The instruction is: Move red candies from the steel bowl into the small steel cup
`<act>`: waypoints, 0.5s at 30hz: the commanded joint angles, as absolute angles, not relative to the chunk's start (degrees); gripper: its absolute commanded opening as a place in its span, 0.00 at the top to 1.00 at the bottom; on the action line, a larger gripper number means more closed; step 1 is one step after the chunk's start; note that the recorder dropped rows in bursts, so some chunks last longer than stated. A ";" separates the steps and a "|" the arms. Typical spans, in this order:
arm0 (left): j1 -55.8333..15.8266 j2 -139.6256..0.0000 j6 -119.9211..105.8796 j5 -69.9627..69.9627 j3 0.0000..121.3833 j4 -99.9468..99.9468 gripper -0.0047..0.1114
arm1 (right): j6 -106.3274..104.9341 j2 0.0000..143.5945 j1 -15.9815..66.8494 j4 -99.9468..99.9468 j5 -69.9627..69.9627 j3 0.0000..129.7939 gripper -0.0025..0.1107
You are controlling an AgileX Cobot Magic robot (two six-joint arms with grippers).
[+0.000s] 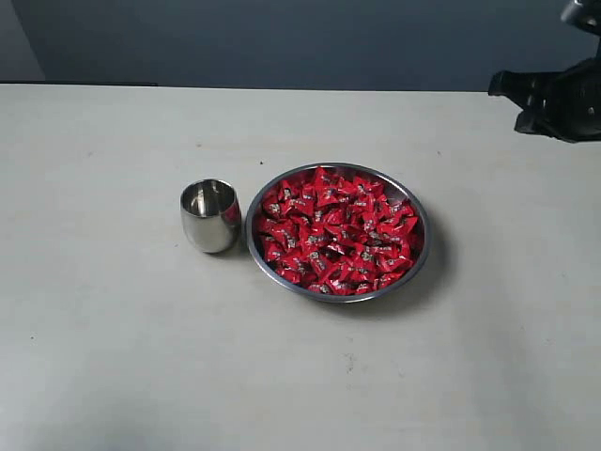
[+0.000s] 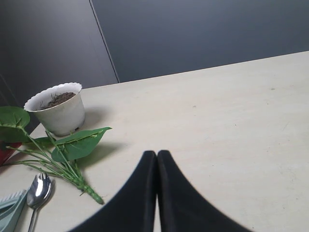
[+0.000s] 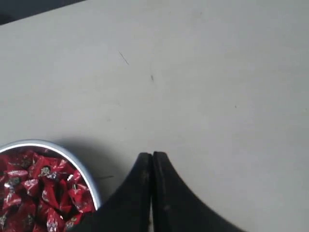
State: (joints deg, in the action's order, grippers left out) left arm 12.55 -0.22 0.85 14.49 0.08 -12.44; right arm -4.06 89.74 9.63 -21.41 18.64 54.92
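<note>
A wide steel bowl (image 1: 417, 202) sits mid-table, heaped with red candies (image 1: 338, 230). Just left of it, nearly touching, stands the small steel cup (image 1: 210, 215), upright and looking empty. The right arm shows as a dark mass at the upper right edge of the exterior view, well away from the bowl. In the right wrist view my right gripper (image 3: 153, 155) is shut with nothing in it, beside the bowl's rim (image 3: 77, 163) and some candies (image 3: 46, 193). My left gripper (image 2: 157, 153) is shut and empty over bare table; it does not show in the exterior view.
The left wrist view shows a white pot of soil (image 2: 58, 107), a leafy green sprig (image 2: 67, 150) and a metal spoon (image 2: 38, 189) on the table. A dark wall runs behind the pale tabletop (image 1: 113, 357).
</note>
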 commanded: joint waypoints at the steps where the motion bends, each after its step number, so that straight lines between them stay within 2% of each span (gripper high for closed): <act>1: 12.39 0.00 1.07 13.73 0.00 -12.69 0.96 | -4.51 91.19 9.73 -22.09 18.03 58.16 0.98; 15: 12.39 0.00 1.07 13.73 0.00 -12.69 0.96 | -4.51 93.56 9.73 -24.77 17.70 58.73 0.98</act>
